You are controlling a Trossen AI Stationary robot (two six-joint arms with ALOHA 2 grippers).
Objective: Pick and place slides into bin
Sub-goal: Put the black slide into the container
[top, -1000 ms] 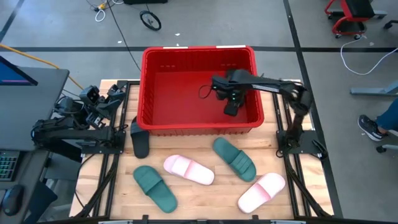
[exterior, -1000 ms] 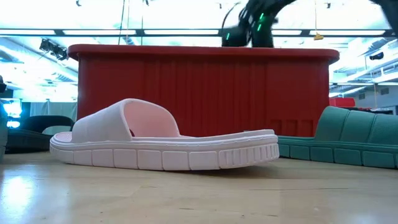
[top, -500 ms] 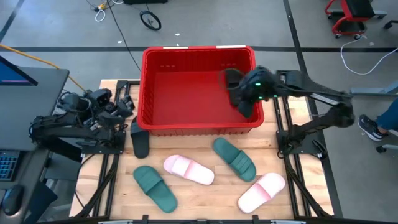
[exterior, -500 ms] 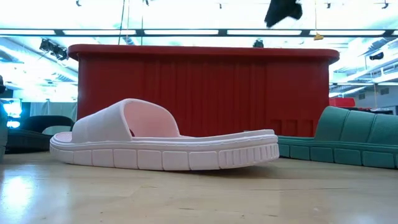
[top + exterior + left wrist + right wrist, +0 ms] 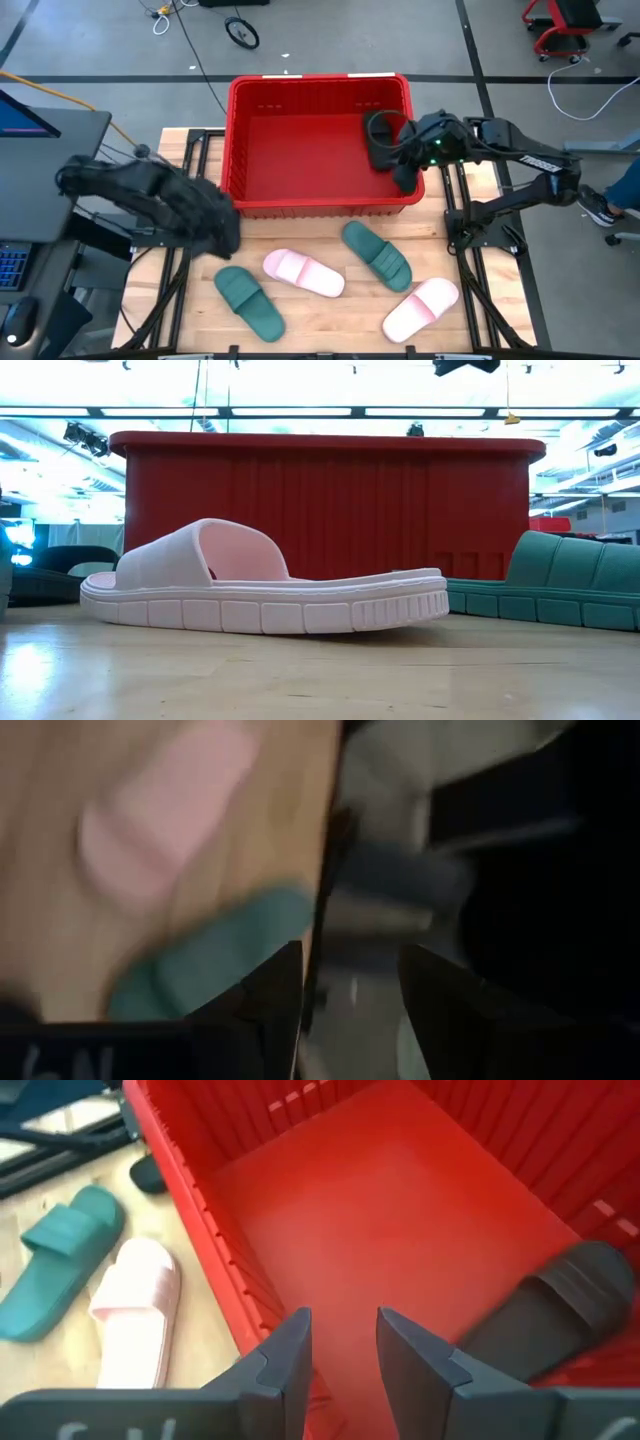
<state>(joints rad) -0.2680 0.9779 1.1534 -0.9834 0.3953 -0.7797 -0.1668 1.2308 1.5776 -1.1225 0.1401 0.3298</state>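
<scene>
The red bin (image 5: 240,140) stands at the table's far middle. One black slide (image 5: 379,142) lies on the bin floor at its right end and also shows in the right wrist view (image 5: 545,1315). My right gripper (image 5: 403,172) hangs open and empty over the bin's near right corner. My left gripper (image 5: 215,225) is open over the second black slide (image 5: 50,565), by the bin's near left corner; the arm hides that slide from above. Two green slides (image 5: 250,300) (image 5: 377,255) and two pink slides (image 5: 303,272) (image 5: 420,307) lie sole-down on the near half.
The bin's near wall (image 5: 330,500) stands just behind the slides. Black arm frames run along the table's left (image 5: 150,235) and right (image 5: 470,225) edges. Bare wood (image 5: 330,320) shows between the slides near the front edge.
My right gripper has risen out of the bin and stayed over its right end; the black slide it was over now lies alone on the bin floor. My left arm has swung fast from the left edge toward the black slide by the bin's near left corner.
</scene>
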